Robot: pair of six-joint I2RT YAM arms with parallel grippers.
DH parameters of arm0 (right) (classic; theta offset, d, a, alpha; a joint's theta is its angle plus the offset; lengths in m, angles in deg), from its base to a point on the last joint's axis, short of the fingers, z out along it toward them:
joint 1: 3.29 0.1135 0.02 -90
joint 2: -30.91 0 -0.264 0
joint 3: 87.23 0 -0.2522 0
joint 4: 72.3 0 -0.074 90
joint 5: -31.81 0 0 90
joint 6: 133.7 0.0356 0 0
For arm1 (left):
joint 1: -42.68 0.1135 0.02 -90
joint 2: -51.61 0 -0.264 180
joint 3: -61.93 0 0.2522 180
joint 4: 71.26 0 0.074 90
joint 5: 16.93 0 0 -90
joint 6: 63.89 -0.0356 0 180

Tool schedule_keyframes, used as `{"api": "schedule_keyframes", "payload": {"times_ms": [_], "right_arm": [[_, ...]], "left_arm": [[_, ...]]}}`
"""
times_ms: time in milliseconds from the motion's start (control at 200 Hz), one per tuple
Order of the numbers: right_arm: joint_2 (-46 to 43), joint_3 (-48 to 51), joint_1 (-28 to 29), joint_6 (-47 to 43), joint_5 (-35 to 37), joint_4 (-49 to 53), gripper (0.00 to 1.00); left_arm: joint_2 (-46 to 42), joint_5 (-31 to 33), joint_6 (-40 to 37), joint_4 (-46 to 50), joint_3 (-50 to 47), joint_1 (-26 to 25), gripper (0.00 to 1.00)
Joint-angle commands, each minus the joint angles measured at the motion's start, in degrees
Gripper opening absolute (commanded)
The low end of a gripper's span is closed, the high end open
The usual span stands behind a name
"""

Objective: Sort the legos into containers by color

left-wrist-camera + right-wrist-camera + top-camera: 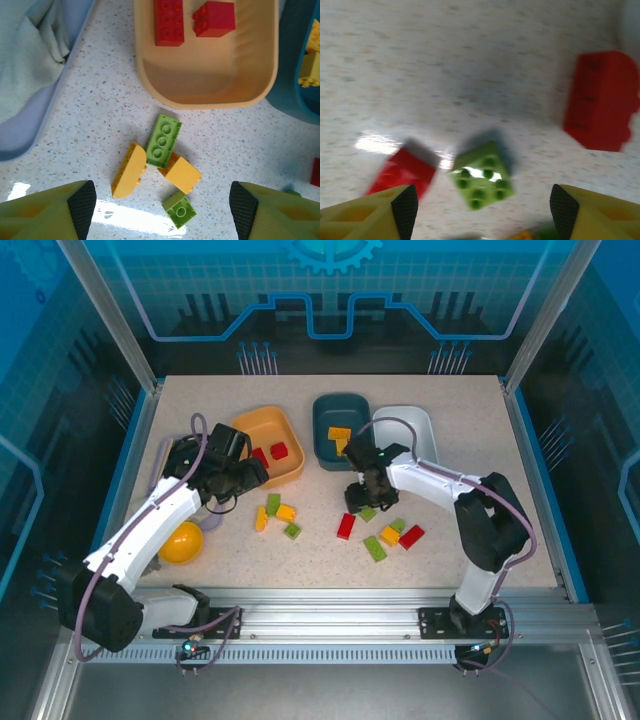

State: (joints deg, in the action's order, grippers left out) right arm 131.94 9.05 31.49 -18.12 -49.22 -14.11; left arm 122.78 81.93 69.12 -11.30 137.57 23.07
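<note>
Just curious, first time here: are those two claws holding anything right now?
Left gripper: open, empty.
Right gripper: open, empty, over a green brick.

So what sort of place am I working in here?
Most likely a robotics lab or demo cell: aluminium frame posts enclose the speckled pale tabletop, blue printed wall panels carry gear and circuit graphics, and a metal mounting rail runs along the near edge.

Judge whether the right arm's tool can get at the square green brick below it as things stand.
Probably yes. The right tool is open directly over the green brick, which lies studs up with nothing on it; the red bricks lie off to its sides.
</note>
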Motion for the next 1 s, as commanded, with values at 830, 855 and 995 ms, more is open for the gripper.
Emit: {"api": "schedule_keyframes", "payload": {"times_ms": [830,855,995], "right_arm": [[5.01,-0.51,-4.43,38.27,-11.85,0.05,0.61],[5.31,-0.53,-4.44,38.68,-12.00,0.05,0.60],[6.50,-0.32,-4.25,40.65,-12.23,1.23,0.55]], "left_arm": [[0.60,-5.40,0.50,-4.16,1.05,-3.23,0.75],[0.47,-5.43,0.45,-4.11,0.92,-3.18,0.75],[0.19,-5.57,0.50,-4.27,0.78,-3.32,0.75]]}}
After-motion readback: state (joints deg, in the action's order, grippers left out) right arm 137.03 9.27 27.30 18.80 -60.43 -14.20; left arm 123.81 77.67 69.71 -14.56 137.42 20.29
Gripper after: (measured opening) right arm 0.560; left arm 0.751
